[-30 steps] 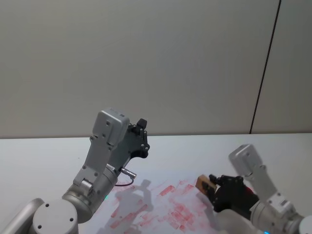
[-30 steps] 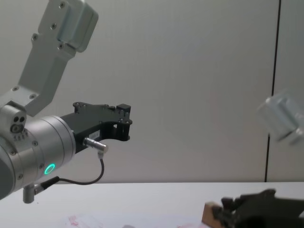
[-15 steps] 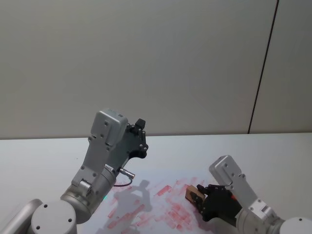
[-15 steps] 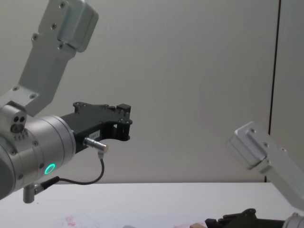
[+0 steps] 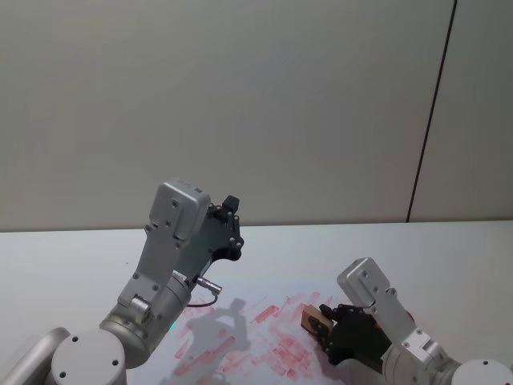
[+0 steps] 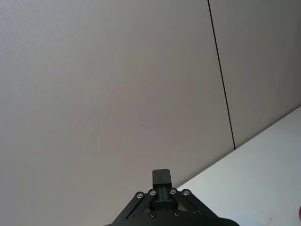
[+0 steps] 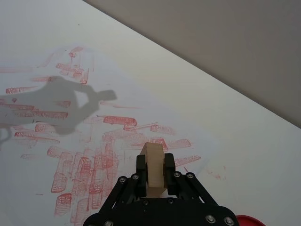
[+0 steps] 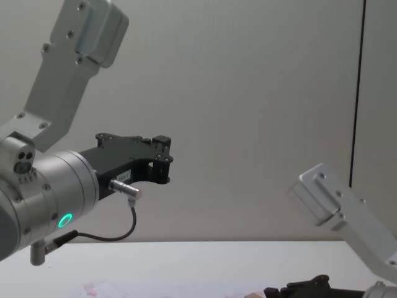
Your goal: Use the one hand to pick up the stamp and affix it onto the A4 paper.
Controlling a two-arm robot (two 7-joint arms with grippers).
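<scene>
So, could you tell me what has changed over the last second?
The right gripper, still shut on the stamp, carried it leftward and lower, in over the inked part of the paper. Nothing was taken up or let go. The left gripper stays raised and shut, as before.

Stamp point(image 7: 152, 165) base behind right tool point(image 7: 154, 161)

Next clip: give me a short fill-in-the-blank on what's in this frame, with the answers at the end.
The right tool is shut on a small wooden ____.
The ink marks on the A4 paper are ____.
The left tool is raised in the air with its fingers ____.
Missing words: stamp; red; shut.
</scene>
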